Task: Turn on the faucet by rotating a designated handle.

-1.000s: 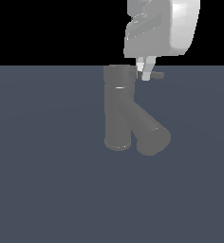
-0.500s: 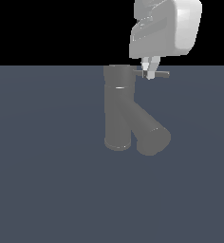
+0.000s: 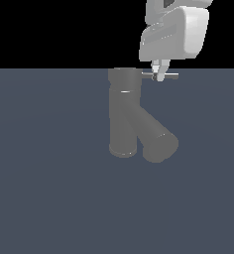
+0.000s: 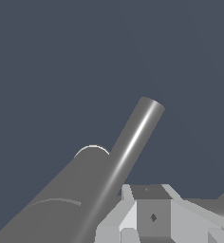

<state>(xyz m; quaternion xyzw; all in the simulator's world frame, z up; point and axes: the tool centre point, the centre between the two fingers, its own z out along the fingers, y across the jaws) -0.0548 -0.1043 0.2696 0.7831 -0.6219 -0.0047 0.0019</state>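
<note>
The matte grey faucet [image 3: 123, 119] stands upright in the exterior view, and its thick spout [image 3: 157, 141] slants down toward that view's right. A thin light-grey handle [image 3: 172, 76] sticks out level from the top cap toward the same side. My gripper [image 3: 158, 75] hangs straight down onto the rod about halfway along it. The fingers are close together and touch the rod, with no gap showing between them. In the wrist view the spout [image 4: 133, 142] runs as a bright rod past the fingers [image 4: 154, 206], and the darker faucet [image 4: 61, 209] body lies beside it.
The faucet stands on a flat blue-grey floor [image 3: 49, 188] that fills the lower part of the exterior view, under a black backdrop. The arm's white hand housing [image 3: 174, 32] hangs above the handle.
The gripper has shifted toward the exterior view's right. The handle has swung with it, so its free end reaches further out on that side than a second ago.
</note>
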